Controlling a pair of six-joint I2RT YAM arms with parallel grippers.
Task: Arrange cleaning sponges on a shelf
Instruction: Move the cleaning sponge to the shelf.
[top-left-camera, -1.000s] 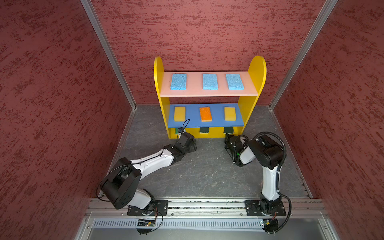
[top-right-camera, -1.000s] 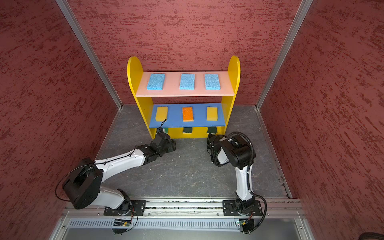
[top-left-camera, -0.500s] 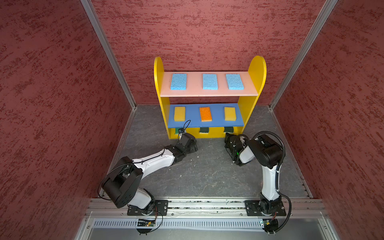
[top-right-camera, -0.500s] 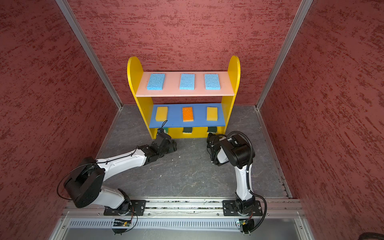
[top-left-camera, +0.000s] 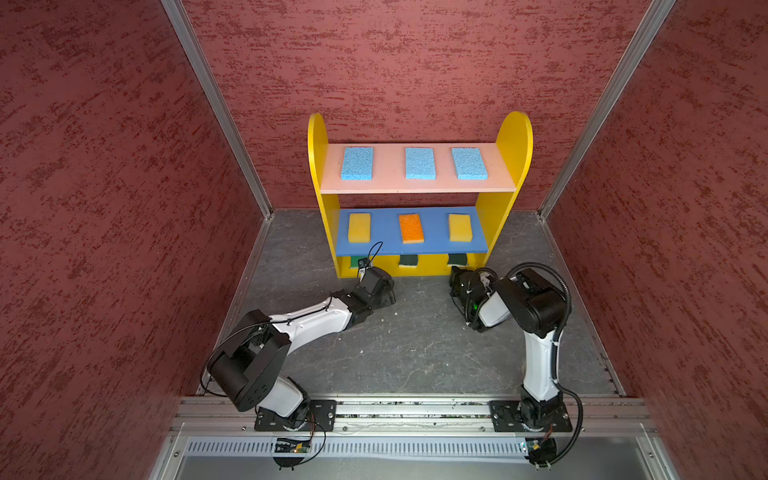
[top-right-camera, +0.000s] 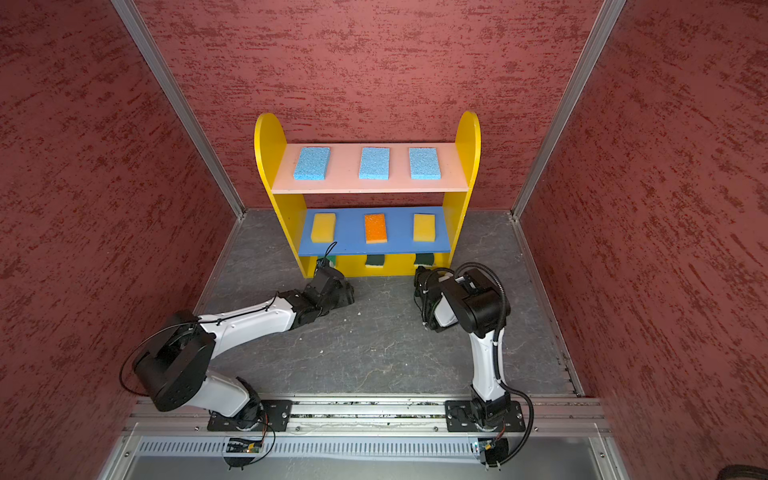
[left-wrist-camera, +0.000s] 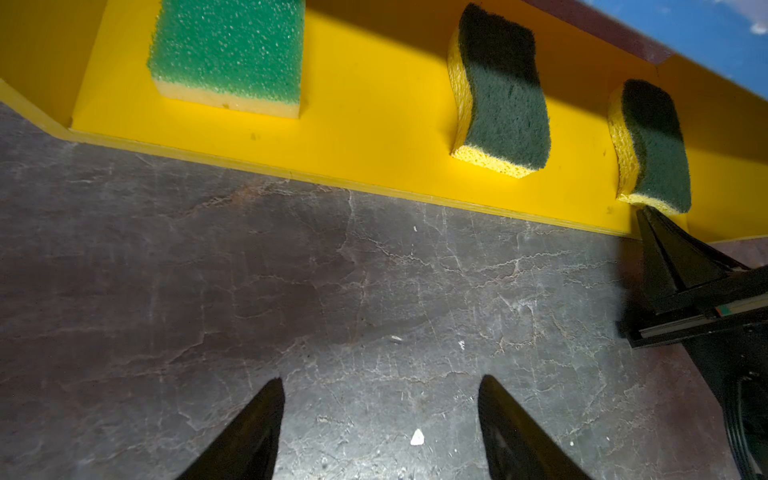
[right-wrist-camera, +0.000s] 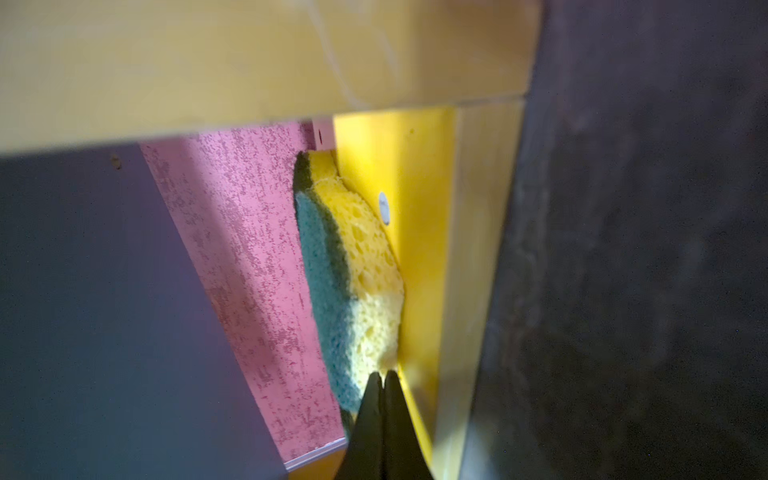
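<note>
The shelf (top-left-camera: 513, 137) stands at the back wall. Three light blue sponges (top-left-camera: 420, 163) lie on its pink top board. On the blue middle board sit two yellow sponges (top-left-camera: 359, 227) with an orange-topped one (top-left-camera: 411, 228) between them. The yellow base holds a bright green sponge (left-wrist-camera: 226, 50) and two dark green wavy-edged ones (left-wrist-camera: 503, 91) (left-wrist-camera: 652, 145). My left gripper (left-wrist-camera: 380, 384) is open and empty over the floor, just in front of the base. My right gripper (right-wrist-camera: 382, 374) is shut, its tips against the front end of the right dark green sponge (right-wrist-camera: 357, 270).
Red textured walls (top-left-camera: 124, 208) close in on both sides and behind the shelf. The grey stone-like floor (top-left-camera: 415, 340) lies between the arms. A metal rail (top-left-camera: 415, 411) carrying both arm bases runs along the front edge.
Almost nothing: the left arm has shifted very slightly in front of the shelf. The right gripper stays shut at the right dark green sponge.
</note>
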